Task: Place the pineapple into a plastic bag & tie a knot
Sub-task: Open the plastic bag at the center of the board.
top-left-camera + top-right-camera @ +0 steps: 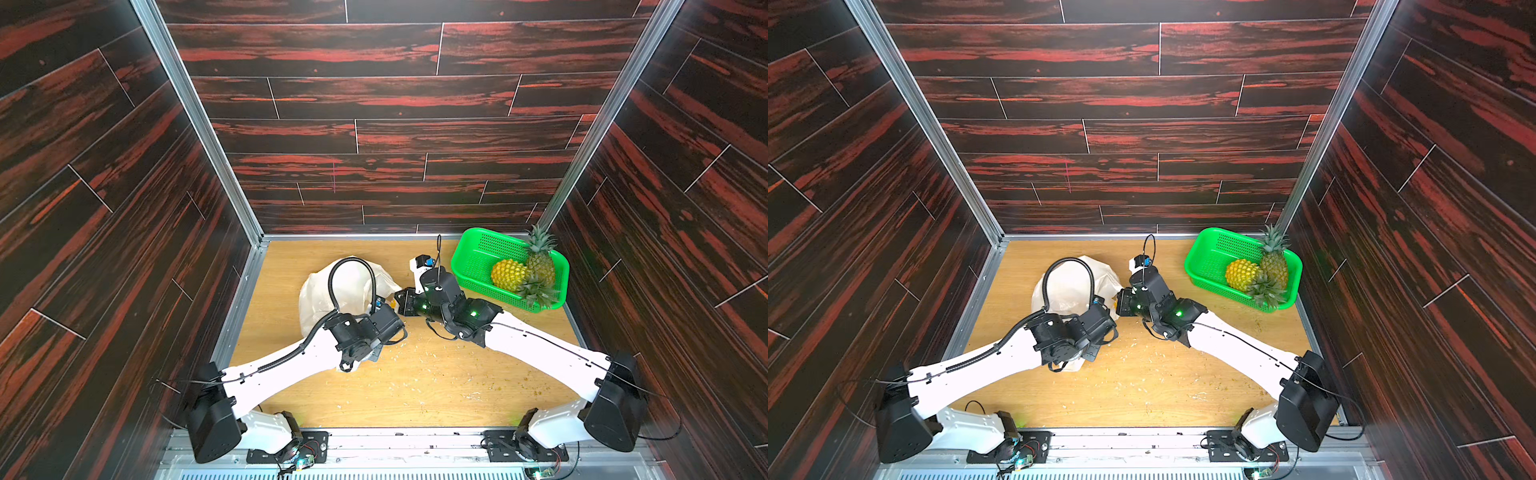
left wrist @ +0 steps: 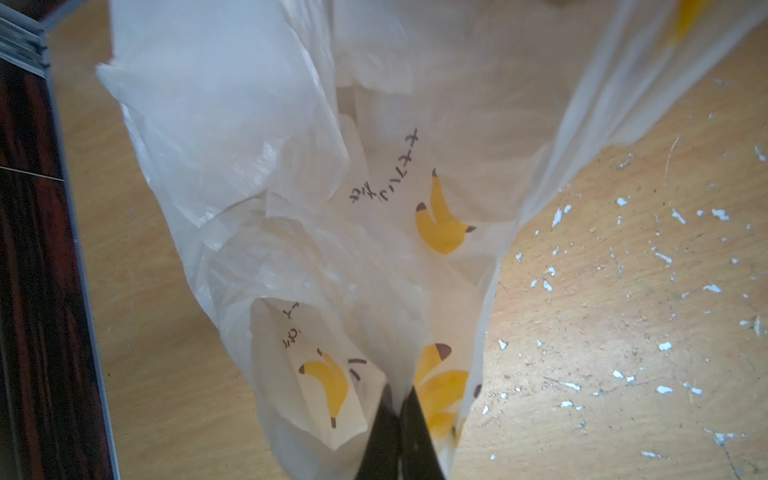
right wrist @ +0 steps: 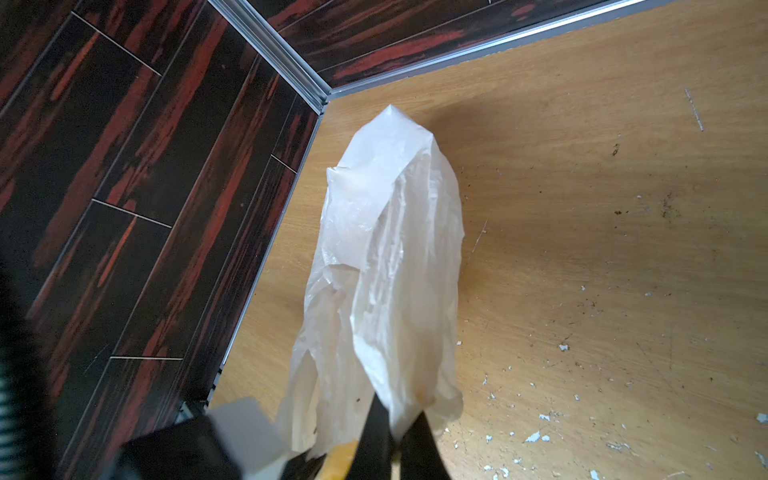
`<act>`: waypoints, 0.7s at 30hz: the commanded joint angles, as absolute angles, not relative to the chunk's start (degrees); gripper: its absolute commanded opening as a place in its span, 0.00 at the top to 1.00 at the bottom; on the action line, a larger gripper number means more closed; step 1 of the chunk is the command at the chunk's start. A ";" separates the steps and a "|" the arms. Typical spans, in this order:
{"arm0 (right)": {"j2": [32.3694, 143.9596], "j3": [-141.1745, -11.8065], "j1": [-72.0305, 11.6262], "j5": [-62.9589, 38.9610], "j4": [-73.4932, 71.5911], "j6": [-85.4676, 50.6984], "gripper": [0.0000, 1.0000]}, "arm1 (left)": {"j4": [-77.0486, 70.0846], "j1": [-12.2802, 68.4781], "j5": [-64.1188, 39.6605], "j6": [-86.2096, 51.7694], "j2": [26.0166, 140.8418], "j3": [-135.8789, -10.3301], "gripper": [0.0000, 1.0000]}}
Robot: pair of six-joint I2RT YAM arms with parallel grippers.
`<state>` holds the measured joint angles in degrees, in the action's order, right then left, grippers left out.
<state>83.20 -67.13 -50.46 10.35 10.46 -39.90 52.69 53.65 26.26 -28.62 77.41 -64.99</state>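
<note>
The white plastic bag (image 1: pixel 353 284) with yellow banana prints lies crumpled at the back left of the table, in both top views (image 1: pixel 1069 286). My left gripper (image 2: pixel 401 395) is shut on a fold of the bag (image 2: pixel 415 216) near its printed end. My right gripper (image 3: pixel 395 419) is shut on another part of the bag (image 3: pixel 386 249), close beside the left one. One pineapple (image 1: pixel 509 274) lies in the green basket, and a second pineapple (image 1: pixel 540 262) stands upright inside it. No knot is in view.
The green perforated basket (image 1: pixel 478 249) sits at the back right corner. Dark wood-patterned walls with metal rails (image 1: pixel 232 299) close in the table on three sides. White flakes and crumbs (image 1: pixel 419 365) are scattered over the wooden tabletop in front of the arms.
</note>
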 commanded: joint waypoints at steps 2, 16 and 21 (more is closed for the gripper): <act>81.36 -62.34 -50.80 12.63 12.04 -38.96 0.92 | 51.76 53.75 32.64 -33.14 68.50 -64.18 1.00; 79.02 -60.25 -49.47 17.80 19.74 -32.91 0.20 | 23.16 50.34 22.89 -36.46 47.38 -47.11 1.00; 77.48 -68.23 -47.67 11.19 22.71 -10.56 0.14 | 18.10 49.85 16.76 -32.20 45.56 -44.53 1.00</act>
<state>79.53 -64.58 -48.05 13.78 19.70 -25.32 23.66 50.33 21.32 -35.20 47.44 -45.39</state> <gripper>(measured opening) 0.852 0.053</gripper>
